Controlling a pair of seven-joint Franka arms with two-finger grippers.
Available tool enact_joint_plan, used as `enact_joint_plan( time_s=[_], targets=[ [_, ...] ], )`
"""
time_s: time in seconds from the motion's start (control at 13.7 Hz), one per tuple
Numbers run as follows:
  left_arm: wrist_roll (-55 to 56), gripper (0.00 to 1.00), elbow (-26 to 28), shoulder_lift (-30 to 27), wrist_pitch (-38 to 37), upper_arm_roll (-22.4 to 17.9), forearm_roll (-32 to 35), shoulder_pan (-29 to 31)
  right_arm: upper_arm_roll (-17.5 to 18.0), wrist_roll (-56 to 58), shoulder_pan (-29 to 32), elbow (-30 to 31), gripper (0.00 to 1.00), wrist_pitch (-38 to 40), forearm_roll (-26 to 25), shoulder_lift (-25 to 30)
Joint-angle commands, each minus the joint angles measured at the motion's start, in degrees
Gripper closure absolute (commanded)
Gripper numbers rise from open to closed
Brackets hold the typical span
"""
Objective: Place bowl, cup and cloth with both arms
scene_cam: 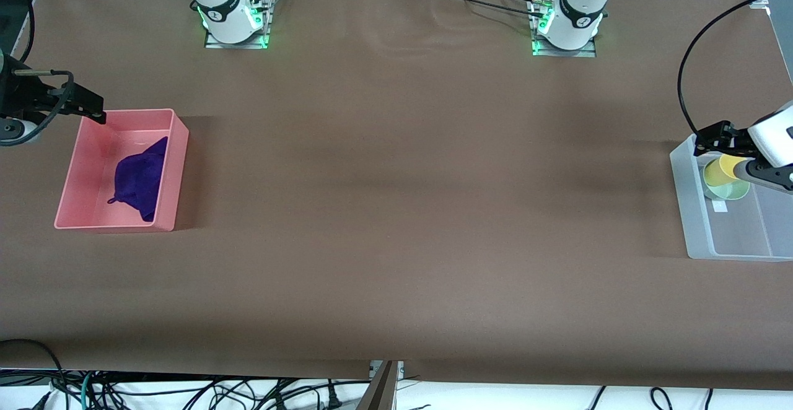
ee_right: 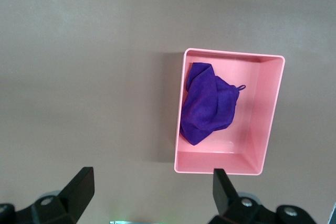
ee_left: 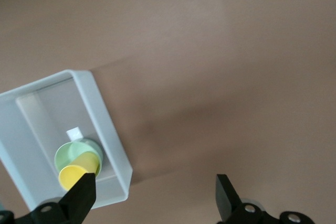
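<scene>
Three items look placed already. Deep purple towel-like cloth (scene_cam: 141, 178) lies in the pink plastic bin (scene_cam: 175, 168). Yellow tapered cup (scene_cam: 718, 170) sits in the pale mint-green bowl (scene_cam: 731, 189) inside the clear plastic bin (scene_cam: 694, 212). Left hand (ee_left: 152, 192) and right hand (ee_right: 149, 187) both spread, empty, above the table (scene_cam: 396, 212). Little remains, seemingly.

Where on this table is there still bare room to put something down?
The whole brown stretch between the pink bin and the clear bin is bare. Inside the pink bin, floor shows beside the purple cloth. The clear bin is crowded where the yellow cup lies in the green bowl under the left pincer; the end nearer the camera is bare.
</scene>
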State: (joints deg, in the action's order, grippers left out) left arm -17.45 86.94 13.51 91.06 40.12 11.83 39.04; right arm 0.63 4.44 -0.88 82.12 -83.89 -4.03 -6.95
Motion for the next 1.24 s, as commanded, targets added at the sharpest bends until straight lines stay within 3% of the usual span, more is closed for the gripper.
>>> enact_joint_plan(
  time_s=[0.0, 0.15, 0.36, 0.51, 1.17],
  targets=[
    [4.42, 0.00, 0.15, -3.84, -0.88, -13.86, -8.44, -13.14, 0.34, -0.31, 0.44, -0.47, 0.00, 0.22, 0.86, 0.09],
    [10.22, 0.00, 2.08, -5.33, 0.60, -23.65, -11.39, -23.61, 0.34, -0.31, 0.44, -0.47, 0.00, 0.22, 0.86, 0.09],
    [20.25, 0.00, 14.00, -13.22, 9.72, -32.18, -11.13, -34.17, 0.34, -0.31, 0.35, -0.47, 0.00, 0.31, 0.86, 0.09],
    [19.92, 0.00, 17.72, -15.88, 11.33, -36.85, -11.74, -37.88, 0.34, -0.31, 0.44, -0.47, 0.00, 0.13, 0.86, 0.09],
    [19.91, 0.00, 17.91, -16.33, 11.34, -36.96, -11.13, -39.21, 0.25, -0.31, 0.61, -0.47, 0.00, 0.13, 0.95, 0.09]
  ],
)
